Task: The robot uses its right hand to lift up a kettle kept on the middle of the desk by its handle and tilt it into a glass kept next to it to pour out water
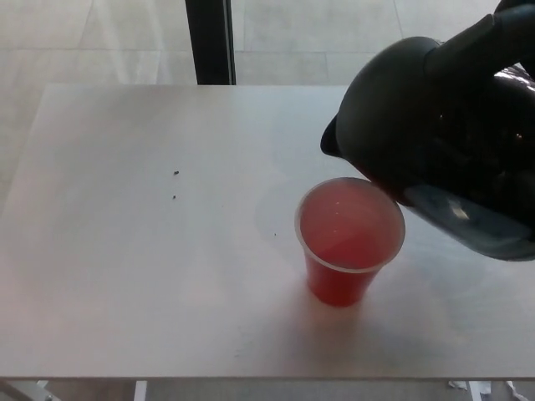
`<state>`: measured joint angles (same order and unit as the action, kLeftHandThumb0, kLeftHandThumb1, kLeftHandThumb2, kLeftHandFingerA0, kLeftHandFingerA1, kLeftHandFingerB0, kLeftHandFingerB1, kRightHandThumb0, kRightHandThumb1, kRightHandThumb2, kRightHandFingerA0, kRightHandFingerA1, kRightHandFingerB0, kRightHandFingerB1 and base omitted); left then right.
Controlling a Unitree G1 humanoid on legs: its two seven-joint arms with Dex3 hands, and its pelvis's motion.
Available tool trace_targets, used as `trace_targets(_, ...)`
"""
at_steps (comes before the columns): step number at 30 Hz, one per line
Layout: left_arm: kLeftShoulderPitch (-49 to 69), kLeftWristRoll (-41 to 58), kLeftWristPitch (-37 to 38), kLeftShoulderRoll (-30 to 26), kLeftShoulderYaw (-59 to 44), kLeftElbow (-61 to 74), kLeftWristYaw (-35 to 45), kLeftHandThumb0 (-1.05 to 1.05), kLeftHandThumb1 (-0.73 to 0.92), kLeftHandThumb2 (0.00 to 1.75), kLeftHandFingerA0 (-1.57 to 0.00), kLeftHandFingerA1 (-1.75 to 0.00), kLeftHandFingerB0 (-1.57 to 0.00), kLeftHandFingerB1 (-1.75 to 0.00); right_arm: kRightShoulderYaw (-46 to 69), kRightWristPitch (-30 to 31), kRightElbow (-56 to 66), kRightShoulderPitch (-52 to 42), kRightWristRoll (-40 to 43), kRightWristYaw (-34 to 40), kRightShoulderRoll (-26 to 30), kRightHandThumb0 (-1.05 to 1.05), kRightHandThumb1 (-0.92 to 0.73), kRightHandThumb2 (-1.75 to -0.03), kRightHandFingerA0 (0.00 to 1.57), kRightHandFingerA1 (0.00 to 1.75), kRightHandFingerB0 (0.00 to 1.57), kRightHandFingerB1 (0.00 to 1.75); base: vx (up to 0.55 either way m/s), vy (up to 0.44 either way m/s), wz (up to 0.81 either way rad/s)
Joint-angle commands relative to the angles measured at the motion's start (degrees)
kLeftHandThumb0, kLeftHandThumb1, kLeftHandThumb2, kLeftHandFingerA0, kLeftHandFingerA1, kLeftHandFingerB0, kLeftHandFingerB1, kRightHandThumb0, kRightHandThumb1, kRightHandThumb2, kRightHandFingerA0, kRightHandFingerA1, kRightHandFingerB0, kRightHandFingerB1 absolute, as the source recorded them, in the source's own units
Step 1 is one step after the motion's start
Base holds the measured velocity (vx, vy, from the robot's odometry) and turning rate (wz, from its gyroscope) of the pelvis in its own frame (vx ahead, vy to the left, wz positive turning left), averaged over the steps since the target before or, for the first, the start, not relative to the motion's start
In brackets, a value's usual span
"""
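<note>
A black kettle (pixel 443 142) hangs tilted in the air at the right, its spout (pixel 332 139) pointing left, just above and behind the rim of the glass. The glass is a clear plastic cup (pixel 347 251) holding red liquid, standing on the white desk (pixel 125 251) right of the middle. No stream shows between spout and cup. My right hand (pixel 510 29) shows only as a dark shape at the top right, merged with the kettle's handle and shut on it. My left hand does not show.
A dark upright post (pixel 209 42) stands behind the desk's far edge, with pale floor tiles around it. Two small dark specks (pixel 175 174) lie on the desk left of the middle. The desk's near edge runs along the bottom of the picture.
</note>
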<state>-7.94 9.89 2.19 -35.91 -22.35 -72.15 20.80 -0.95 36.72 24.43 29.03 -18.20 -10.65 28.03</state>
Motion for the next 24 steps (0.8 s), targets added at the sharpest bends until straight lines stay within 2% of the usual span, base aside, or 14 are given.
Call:
trace_targets(1, 0.02, 0.33, -0.93, -1.06, -0.36, -0.14, -0.44, -0.76, 0.61, 0.97, -0.47, -0.55, -0.33, -0.5, 2.96, -4.7, 0.45, -0.4, 0.48, 0.64, 0.59, -0.18, -0.44, -1.22, 0.88, 1.71, 0.81, 1.41, 0.0, 0.0, 0.0)
trace_targets(2, 0.13, 0.26, -0.81, -1.05, -0.32, -0.1, -0.38, -0.75, 0.61, 0.98, -0.46, -0.55, -0.32, -0.49, 3.34, -4.79, 0.41, -0.32, 0.5, 0.31, 0.95, -0.17, -0.43, -1.25, 0.89, 1.7, 0.79, 1.42, 0.0, 0.0, 0.0)
trace_targets(3, 0.04, 0.33, -1.04, -1.05, -0.4, -0.17, -0.48, -0.73, 0.74, 0.63, -0.56, -0.43, -0.4, -0.36, 3.8, -5.31, 0.27, -0.46, 0.71, 0.18, 1.06, -0.17, -0.43, -1.25, 0.9, 1.69, 0.77, 1.5, 0.0, 0.0, 0.0)
trace_targets(4, -0.08, 0.34, -1.33, -1.08, -0.48, -0.33, -0.76, -0.75, 0.62, 0.98, -0.49, -0.55, -0.33, -0.5, 4.55, -6.56, -0.1, -0.7, 1.07, 0.29, 1.2, -0.16, -0.39, -1.29, 0.92, 1.69, 0.79, 1.51, 0.0, 0.0, 0.0)
trace_targets(8, -0.07, 0.02, -1.05, -1.19, -0.21, -0.41, -0.57, -0.74, 0.75, 0.63, -0.54, -0.42, -0.37, -0.36, 6.08, -6.76, -0.56, -1.13, 1.86, -0.23, 0.97, -0.18, -0.46, -1.11, 0.86, 1.69, 0.84, 1.36, 0.0, 0.0, 0.0)
trace_targets(11, -0.29, 0.0, -1.14, -1.09, -0.23, -0.57, -0.87, -0.79, 0.62, 0.97, -0.47, -0.55, -0.33, -0.49, 6.62, -6.39, -0.49, -1.46, 1.87, -1.22, 1.63, -0.17, -0.47, -1.12, 0.86, 1.66, 0.86, 1.27, 0.0, 0.0, 0.0)
trace_targets(13, -0.12, 0.15, -1.05, -1.16, -0.3, -0.36, -0.37, -0.75, 0.75, 0.63, -0.54, -0.45, -0.38, -0.36, 6.87, -7.33, -0.76, -1.92, 1.92, -1.46, 1.96, -0.19, -0.47, -1.09, 0.85, 1.6, 0.89, 1.16, 0.0, 0.0, 0.0)
trace_targets(14, -0.07, -0.32, -0.83, -1.23, 0.14, -0.3, -0.52, -0.78, 0.63, 0.99, -0.47, -0.56, -0.32, -0.5, 7.0, -7.72, -0.91, -2.13, 2.0, -1.59, 2.13, -0.19, -0.48, -1.07, 0.86, 1.59, 0.89, 1.15, 0.0, 0.0, 0.0)
trace_targets(17, -0.1, 0.23, -0.98, -1.1, -0.36, -0.32, -0.68, -0.78, 0.62, 0.97, -0.47, -0.55, -0.33, -0.5, 6.9, -7.84, -1.21, -2.41, 1.89, -1.78, 2.29, -0.21, -0.51, -1.04, 0.85, 1.57, 0.89, 1.18, 0.0, 0.0, 0.0)
trace_targets(19, -0.22, 0.43, -1.39, -1.09, -0.56, -0.33, -0.7, -0.73, 0.74, 0.63, -0.54, -0.44, -0.39, -0.37, 6.82, -8.28, -1.3, -2.55, 1.77, -1.74, 2.28, -0.2, -0.49, -1.04, 0.86, 1.62, 0.88, 1.21, 0.0, 0.0, 0.0)
trace_targets(20, -0.2, 0.27, -1.46, -1.12, -0.42, -0.16, -0.82, -0.73, 0.75, 0.63, -0.55, -0.43, -0.39, -0.36, 6.91, -9.21, -1.48, -2.71, 2.18, -1.69, 2.02, -0.18, -0.46, -1.15, 0.93, 1.7, 0.88, 1.34, 0.0, 0.0, 0.0)
trace_targets(21, -0.19, 0.13, -1.4, -1.13, -0.3, -0.14, -0.89, -0.73, 0.61, 0.98, -0.47, -0.55, -0.3, -0.49, 6.93, -10.03, -1.68, -2.84, 2.4, -1.57, 1.82, -0.17, -0.46, -1.19, 0.96, 1.71, 0.87, 1.37, 0.0, 0.0, 0.0)
trace_targets(23, -0.61, 0.17, -1.39, -1.04, -0.32, -0.12, -0.93, -0.72, 0.76, 0.64, -0.56, -0.43, -0.38, -0.36, 7.1, -12.2, -2.57, -2.74, 3.03, -1.4, 1.69, -0.23, -0.42, -1.16, 1.24, 1.39, 1.01, 1.21, 0.0, 0.0, 0.0)
trace_targets(24, -0.58, 0.16, -1.42, -1.06, -0.32, -0.19, -0.91, -0.73, 0.6, 0.98, -0.48, -0.56, -0.3, -0.49, 6.79, -12.22, -2.2, -3.15, 3.05, -1.66, 1.6, -0.22, -0.44, -1.18, 1.25, 1.37, 1.03, 1.21, 0.0, 0.0, 0.0)
